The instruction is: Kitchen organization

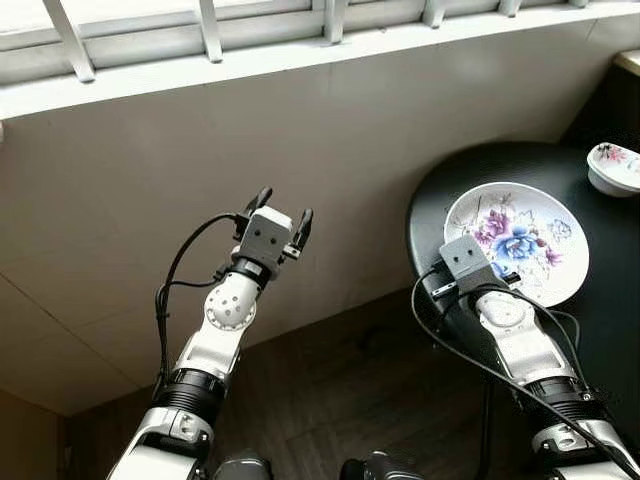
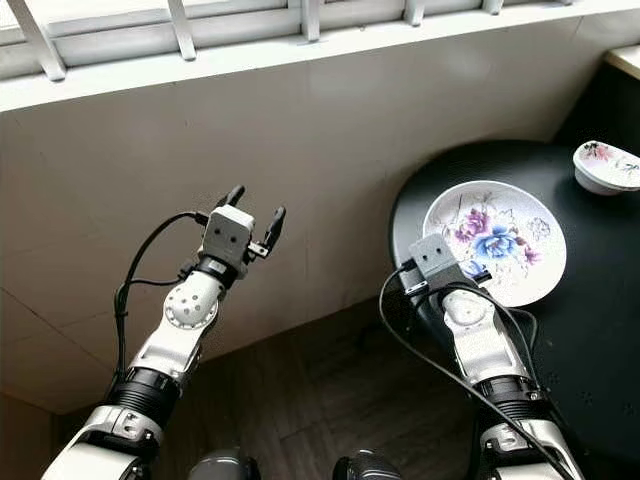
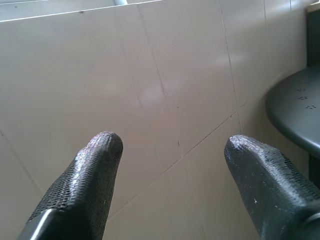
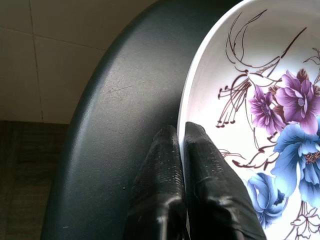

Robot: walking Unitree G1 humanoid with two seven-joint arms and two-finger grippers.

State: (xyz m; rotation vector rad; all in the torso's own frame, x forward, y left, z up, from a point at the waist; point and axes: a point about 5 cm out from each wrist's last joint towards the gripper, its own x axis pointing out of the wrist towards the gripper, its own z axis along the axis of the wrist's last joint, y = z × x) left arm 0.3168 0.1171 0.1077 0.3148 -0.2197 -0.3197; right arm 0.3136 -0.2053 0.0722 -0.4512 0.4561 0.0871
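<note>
Plate (image 1: 530, 235) painted with purple and blue flowers lies on a round black table (image 1: 440, 190) at the right of the head views, its near rim pinched by the right gripper (image 4: 181, 145). In the right wrist view the two black fingers (image 4: 162, 165) are pressed together on that rim, one under the edge against the tabletop side and one on the white inner face beside the flower stems.

A small white bowl (image 1: 615, 168) with a pink floral pattern sits at the far right of the table, well apart from the plate; the frame edge cuts off part of it. The table's right side also runs out of frame.

Behind the table and across the centre of the head views is a beige tiled wall (image 1: 300, 130), topped by a white ledge with white railing bars (image 1: 210, 30) in the upper part of the frame. Dark wood-pattern flooring (image 1: 330, 400) fills the lower middle.

The left gripper (image 1: 279, 212) is raised in front of the wall at centre left, its fingers spread wide and holding nothing; in the left wrist view it faces bare tile with the table's edge at the side.

No writing or brand marks can be read anywhere. The right gripper's fingertips are hidden behind its own wrist block in the head views.
</note>
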